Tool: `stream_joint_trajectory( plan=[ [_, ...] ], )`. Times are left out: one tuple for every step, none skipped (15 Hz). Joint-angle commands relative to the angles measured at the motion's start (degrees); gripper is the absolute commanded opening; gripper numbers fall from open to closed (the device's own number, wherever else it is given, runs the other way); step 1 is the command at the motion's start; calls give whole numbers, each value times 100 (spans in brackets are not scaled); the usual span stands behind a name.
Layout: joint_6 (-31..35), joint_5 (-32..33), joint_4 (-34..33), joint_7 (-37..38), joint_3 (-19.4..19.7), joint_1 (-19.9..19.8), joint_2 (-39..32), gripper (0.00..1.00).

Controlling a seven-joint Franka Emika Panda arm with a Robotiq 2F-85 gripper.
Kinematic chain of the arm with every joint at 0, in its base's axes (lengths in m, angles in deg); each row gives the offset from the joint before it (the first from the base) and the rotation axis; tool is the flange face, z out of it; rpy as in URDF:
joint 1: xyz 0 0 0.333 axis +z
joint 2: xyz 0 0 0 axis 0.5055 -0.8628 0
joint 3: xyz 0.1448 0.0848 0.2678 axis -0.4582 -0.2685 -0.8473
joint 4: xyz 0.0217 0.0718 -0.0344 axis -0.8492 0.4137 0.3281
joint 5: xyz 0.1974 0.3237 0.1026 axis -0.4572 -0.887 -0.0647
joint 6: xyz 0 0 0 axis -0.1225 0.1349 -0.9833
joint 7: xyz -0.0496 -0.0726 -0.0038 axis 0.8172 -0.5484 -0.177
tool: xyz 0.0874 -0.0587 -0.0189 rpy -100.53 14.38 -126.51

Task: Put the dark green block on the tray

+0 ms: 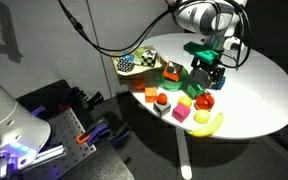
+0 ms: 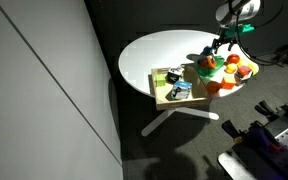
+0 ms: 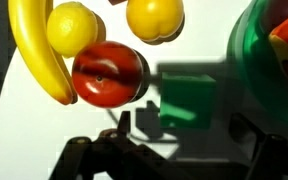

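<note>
In the wrist view the dark green block (image 3: 189,100) lies on the white table, between a red tomato (image 3: 109,73) and the bright green round plate (image 3: 274,60). My gripper (image 3: 179,150) is open and empty, hovering over the block with one finger on each side, apart from it. In both exterior views the gripper (image 1: 206,70) (image 2: 221,46) hangs above the fruit cluster. The pale tan tray (image 1: 134,64) (image 2: 170,92) with chequered blocks in it sits at the table's edge, beyond the plate (image 1: 172,73).
A banana (image 3: 29,50), a lemon (image 3: 72,25) and an orange-yellow fruit (image 3: 154,15) lie close past the tomato. More toy fruit (image 1: 184,108) crowds the table's near edge. A black cable (image 1: 104,45) hangs over the table's far side.
</note>
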Motion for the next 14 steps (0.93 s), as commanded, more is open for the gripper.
stream_joint_trajectory(
  plan=[
    [-143,123,-258,-134,-101,-83,-154,100],
    [-145,132,-266,-141,-104,-80,-173,100],
    [-143,141,-276,-151,-106,-79,-193,100],
    [-137,148,-291,-154,-107,-77,-216,100],
    [-144,157,-314,-160,-108,-75,-244,100],
    [-152,163,-337,-157,-107,-72,-273,100],
    [-155,169,-359,-159,-107,-67,-303,100],
    [-156,172,-375,-163,-109,-65,-327,100],
    [-163,177,-402,-165,-112,-60,-362,100],
    [-165,175,-422,-165,-118,-58,-389,100],
    [-164,178,-447,-164,-121,-52,-425,100],
    [-162,180,-466,-161,-123,-47,-457,100],
    [-162,183,-490,-161,-126,-43,-490,100],
    [-161,186,-524,-154,-127,-38,-529,100]
  ],
)
